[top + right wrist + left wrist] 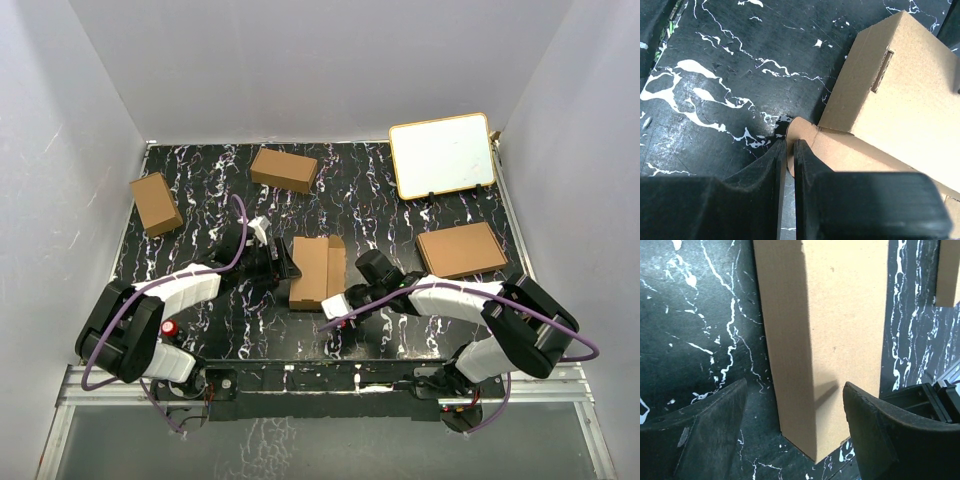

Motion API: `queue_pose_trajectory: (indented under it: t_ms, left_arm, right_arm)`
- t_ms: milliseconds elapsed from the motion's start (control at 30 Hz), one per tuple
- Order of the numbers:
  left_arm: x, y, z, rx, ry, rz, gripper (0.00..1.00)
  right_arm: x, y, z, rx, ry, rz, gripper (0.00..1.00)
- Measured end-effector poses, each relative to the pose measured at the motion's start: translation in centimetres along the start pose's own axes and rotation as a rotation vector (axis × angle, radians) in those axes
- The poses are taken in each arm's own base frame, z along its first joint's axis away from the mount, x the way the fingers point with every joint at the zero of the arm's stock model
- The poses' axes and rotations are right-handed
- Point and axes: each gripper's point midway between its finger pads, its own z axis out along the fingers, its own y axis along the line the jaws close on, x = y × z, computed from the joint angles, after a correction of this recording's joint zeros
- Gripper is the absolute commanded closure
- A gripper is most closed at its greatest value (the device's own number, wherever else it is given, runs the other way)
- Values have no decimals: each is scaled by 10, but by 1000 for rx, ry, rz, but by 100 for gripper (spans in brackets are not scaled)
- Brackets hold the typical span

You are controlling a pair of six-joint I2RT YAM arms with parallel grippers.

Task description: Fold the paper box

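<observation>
The paper box [318,270] is a slim brown carton lying mid-table, long axis running away from me. My left gripper [284,264] is open at its left side. In the left wrist view the box [840,330] has its near corner between the spread fingers [715,415], touching neither, and the gripper [795,385] is empty. My right gripper [336,304] is at the box's near end. In the right wrist view it [790,142] is closed on the rounded end flap [840,150] sticking out from the box [905,90].
Two shorter brown cartons lie at the back left [156,204] and back middle [284,169]. A flat brown pile of sheets [461,250] lies at the right. A white board [441,155] stands at the back right. White walls enclose the table.
</observation>
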Motion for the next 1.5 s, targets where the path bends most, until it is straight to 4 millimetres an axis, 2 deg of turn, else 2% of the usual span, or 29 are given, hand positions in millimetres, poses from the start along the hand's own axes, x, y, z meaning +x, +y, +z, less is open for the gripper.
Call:
queue_pose_trajectory:
  t_ms: [67,233,467,967,1500]
  left_arm:
    - [-1,-4,0,18,-3,0,26]
    - [-3,-10,0,51,-7,-3,34]
    - [3,-9,2,54,17,-7,40]
    - [6,-7,5,60,38,8,41]
    - [6,-10,6,72,52,18,42]
  right_arm:
    - [1,-1,-1,2,1,5,87]
    - [0,-4,-2,14,0,30,87]
    - [2,-12,-7,41,4,99,88]
    - [8,-22,-11,50,13,280,90]
    - [4,-26,-10,54,1,426,92]
